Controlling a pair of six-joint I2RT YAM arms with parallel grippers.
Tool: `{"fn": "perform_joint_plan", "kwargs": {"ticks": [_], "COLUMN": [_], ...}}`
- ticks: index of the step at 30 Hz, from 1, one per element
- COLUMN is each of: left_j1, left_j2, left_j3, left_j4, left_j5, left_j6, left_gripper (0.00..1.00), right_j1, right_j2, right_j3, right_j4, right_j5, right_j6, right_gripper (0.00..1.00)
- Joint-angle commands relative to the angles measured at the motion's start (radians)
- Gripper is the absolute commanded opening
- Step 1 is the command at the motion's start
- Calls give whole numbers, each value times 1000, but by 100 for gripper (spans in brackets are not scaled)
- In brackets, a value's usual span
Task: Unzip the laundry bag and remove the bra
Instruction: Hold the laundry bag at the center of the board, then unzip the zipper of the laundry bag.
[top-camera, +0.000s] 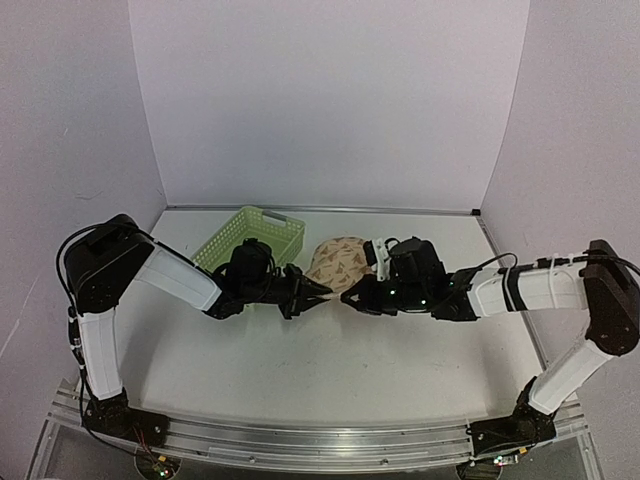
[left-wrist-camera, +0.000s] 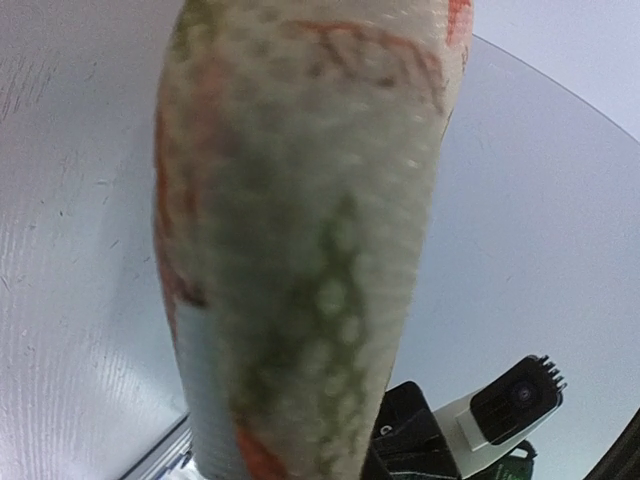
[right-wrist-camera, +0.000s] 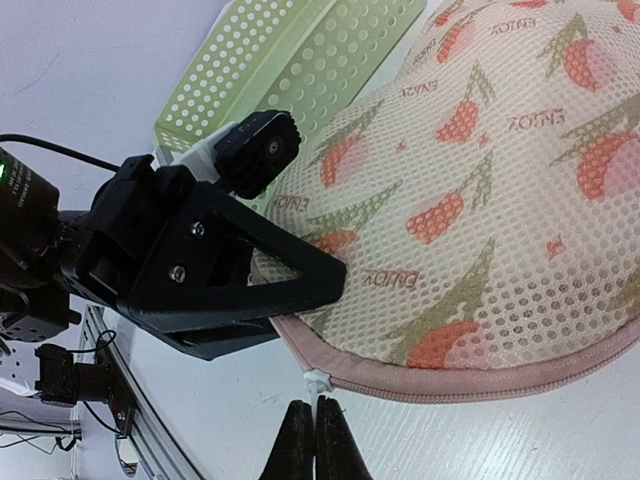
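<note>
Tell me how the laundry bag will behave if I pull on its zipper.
The laundry bag looks like soft padded mesh, so it will probably flex and bunch rather than resist. It seems light and would likely slide on the smooth table unless the left fingers pinching its edge hold it.

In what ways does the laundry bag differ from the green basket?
The laundry bag is soft beige mesh printed with reddish motifs; the basket is plain light green plastic. The left tool grips the bag's edge; no tool holds the basket. Both have small holes.
</note>
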Motion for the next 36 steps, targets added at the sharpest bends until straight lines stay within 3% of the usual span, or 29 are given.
{"fn": "perform_joint_plan", "kwargs": {"ticks": [1,16,25,36], "left_j1": [0,-3,-3,15], "left_j2": [3,-22,-33,-96], "left_j3": [46,70,65,51], "left_j4": [44,45,6,-132], "left_j5": [2,90,207,292], "left_j6": [4,92,171,313], "left_gripper": [1,0,0,0], "right_j1": [7,-6,-128,-241], "right_j2": [-88,-256,-346,-332], "right_j3": [-29,-213,-260,-243], "right_j4": [37,-61,-154,-178], "right_j5": [-10,82,97,50], "right_j6": [-36,-97,-153,-227], "right_gripper": [0,0,0,0]}}
